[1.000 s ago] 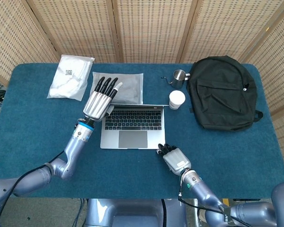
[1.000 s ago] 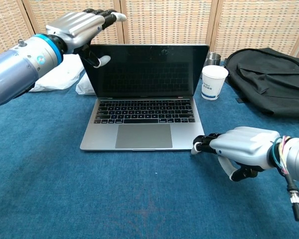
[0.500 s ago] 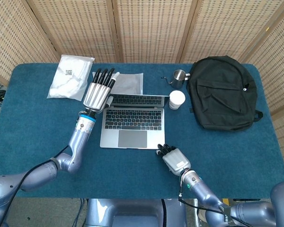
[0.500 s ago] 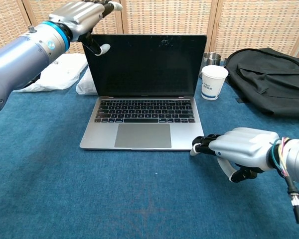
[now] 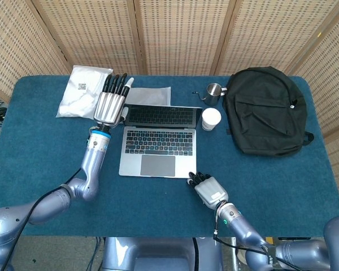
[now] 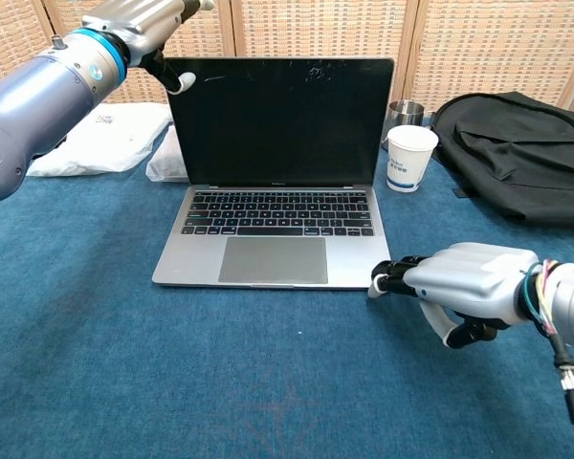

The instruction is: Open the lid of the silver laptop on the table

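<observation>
The left hand point(image 5: 109, 101) was stretched out flat at the upper left corner of the silver laptop point(image 5: 157, 141), fingers point(image 5: 115, 84) straight and close together, reaching past the top edge of the lid; in the chest view its thumb tip point(image 6: 181, 83) sat at that corner of the screen, though whether it actually touched the lid could not be told; it held nothing. The right hand point(image 5: 208, 189) lay low on the blue table point(image 5: 39, 141) just off the laptop's front right corner, fingers point(image 6: 394, 278) curled inward and narrow, their tips at or just beside the base edge, with nothing in its grasp. The laptop stood open in the middle of the table, screen dark and upright, keyboard and trackpad exposed. Behind the laptop lay a flat grey pouch point(image 5: 152, 96); to its far left a white plastic bag point(image 5: 85, 92); just right of the lid stood a white paper cup point(image 5: 211, 119), with a small metal pitcher point(image 5: 213, 93) behind that cup; a black backpack point(image 5: 267, 110) lay well to the laptop's right.
</observation>
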Motion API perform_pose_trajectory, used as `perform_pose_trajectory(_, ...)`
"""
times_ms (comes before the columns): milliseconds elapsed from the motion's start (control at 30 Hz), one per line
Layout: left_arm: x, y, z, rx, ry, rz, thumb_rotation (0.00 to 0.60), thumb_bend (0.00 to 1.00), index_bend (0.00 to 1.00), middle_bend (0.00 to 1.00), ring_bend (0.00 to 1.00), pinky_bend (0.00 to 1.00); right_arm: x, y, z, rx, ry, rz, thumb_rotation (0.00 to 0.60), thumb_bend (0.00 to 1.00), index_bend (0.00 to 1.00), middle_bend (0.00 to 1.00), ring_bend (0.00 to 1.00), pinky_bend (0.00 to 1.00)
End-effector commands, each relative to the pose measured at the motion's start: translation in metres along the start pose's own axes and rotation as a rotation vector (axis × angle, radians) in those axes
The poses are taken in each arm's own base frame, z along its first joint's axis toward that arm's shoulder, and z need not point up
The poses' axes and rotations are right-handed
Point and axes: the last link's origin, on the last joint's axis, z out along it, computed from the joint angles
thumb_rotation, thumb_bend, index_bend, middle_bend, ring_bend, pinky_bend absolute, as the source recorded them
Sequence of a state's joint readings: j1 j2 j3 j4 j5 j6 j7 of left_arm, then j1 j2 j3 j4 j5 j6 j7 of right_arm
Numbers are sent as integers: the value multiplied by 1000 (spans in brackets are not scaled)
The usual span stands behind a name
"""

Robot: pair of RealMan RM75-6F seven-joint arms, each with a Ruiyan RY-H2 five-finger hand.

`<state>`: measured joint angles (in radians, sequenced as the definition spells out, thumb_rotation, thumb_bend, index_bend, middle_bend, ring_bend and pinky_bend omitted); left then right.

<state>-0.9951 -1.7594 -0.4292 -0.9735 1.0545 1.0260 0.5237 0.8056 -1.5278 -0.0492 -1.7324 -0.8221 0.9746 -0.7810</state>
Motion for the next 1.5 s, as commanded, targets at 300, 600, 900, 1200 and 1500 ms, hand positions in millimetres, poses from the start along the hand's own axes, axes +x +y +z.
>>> perform_pose_trajectory(300,1,-6,8,46,-15,-25,600,416,0,0,0,0,-1,5,1,-17,-7,5,600,1000,109,134,0,201)
perform_pose_trajectory(600,-1,-5,13,66,-26,-26,600,416,0,0,0,0,-3,8,1,-20,-12,10,600,1000,124,148,0,201)
perform_pose_trajectory(900,7,-10,13,64,4,-24,600,415,0,0,0,0,-3,11,0,-24,-9,16,600,1000,124,148,0,201)
perform_pose_trajectory(1200,24,-22,-4,13,34,-77,600,409,0,0,0,0,14,14,-9,-20,46,55,600,1000,124,148,0,201)
perform_pose_trajectory(1500,58,-29,-30,-69,102,-151,600,386,0,0,0,0,48,30,-33,-38,164,96,600,1000,124,148,0,201)
